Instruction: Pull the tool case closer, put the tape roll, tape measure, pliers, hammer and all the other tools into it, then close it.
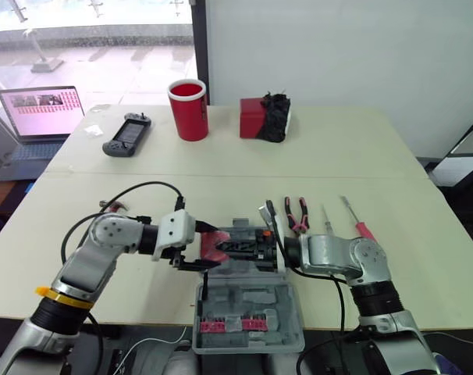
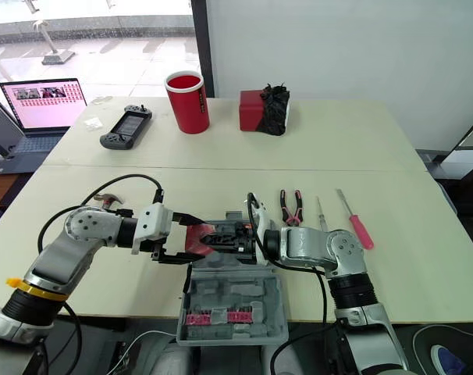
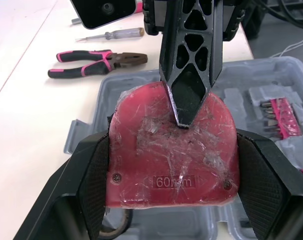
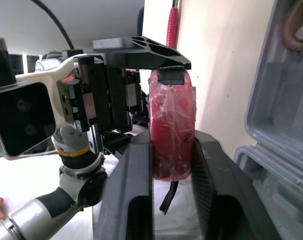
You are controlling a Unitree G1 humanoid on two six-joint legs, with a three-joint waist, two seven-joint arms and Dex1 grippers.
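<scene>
Left eye view: grey moulded plastic case (image 1: pixel 248 316) lies open at the near edge, pink bits (image 1: pixel 225 324) inside. Over its far half, left gripper (image 3: pixel 174 150) and right gripper (image 4: pixel 172 145) both pinch the film-wrapped red tape measure (image 3: pixel 171 155). Right of it lie pliers (image 1: pixel 296 215) and two screwdrivers (image 1: pixel 360 223). Far off stand a red cup (image 1: pixel 189 109) and a box (image 1: pixel 256 117).

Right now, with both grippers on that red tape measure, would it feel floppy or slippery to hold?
Likely stiff: the tape measure has a hard-looking red shell with screws, and shows no denting between the left gripper and right gripper. Possibly slippery, since crinkled clear film wraps it. Its flat base should stop it rolling.
</scene>
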